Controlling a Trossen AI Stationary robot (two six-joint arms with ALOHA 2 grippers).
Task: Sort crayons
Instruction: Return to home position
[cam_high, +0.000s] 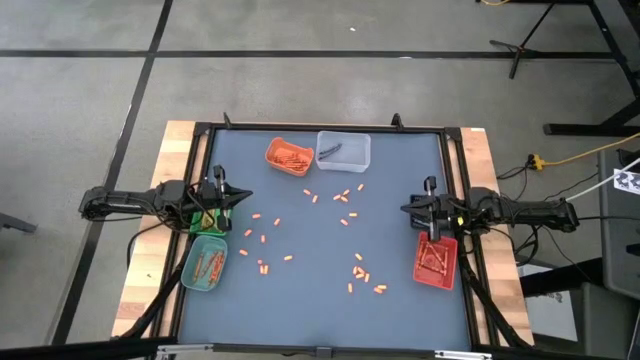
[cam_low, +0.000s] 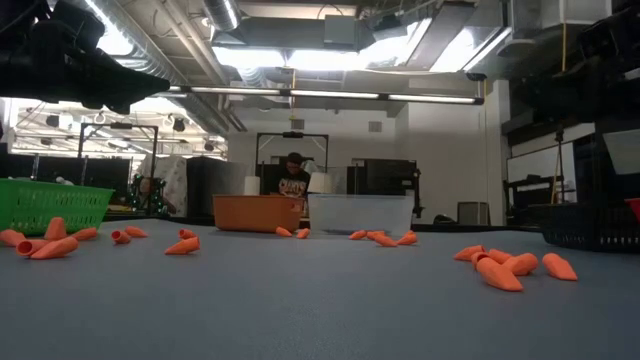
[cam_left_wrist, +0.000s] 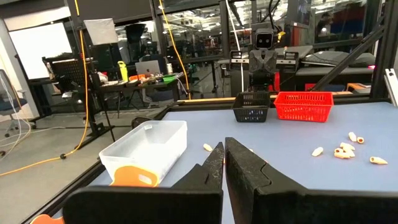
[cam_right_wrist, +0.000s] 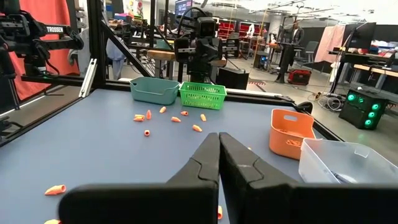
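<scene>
the high view takes in both arms, parked at opposite table edges: the left gripper (cam_high: 243, 198) beside a green bin (cam_low: 55, 205), the right gripper (cam_high: 405, 208) beside a red bin (cam_left_wrist: 305, 109). the low view shows both grippers, orange crayons (cam_low: 505, 268) lying loose across the mat, and a person (cam_low: 293, 175) beyond the orange bin (cam_low: 255, 213) and clear bin (cam_low: 360, 213). each wrist view shows its 2 fingers pressed together, gripping nothing.

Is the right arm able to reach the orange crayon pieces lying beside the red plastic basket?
Probably yes: the shut right end effector is close by, and those orange crayon pieces lie on open blue mat, with nothing between them.
</scene>
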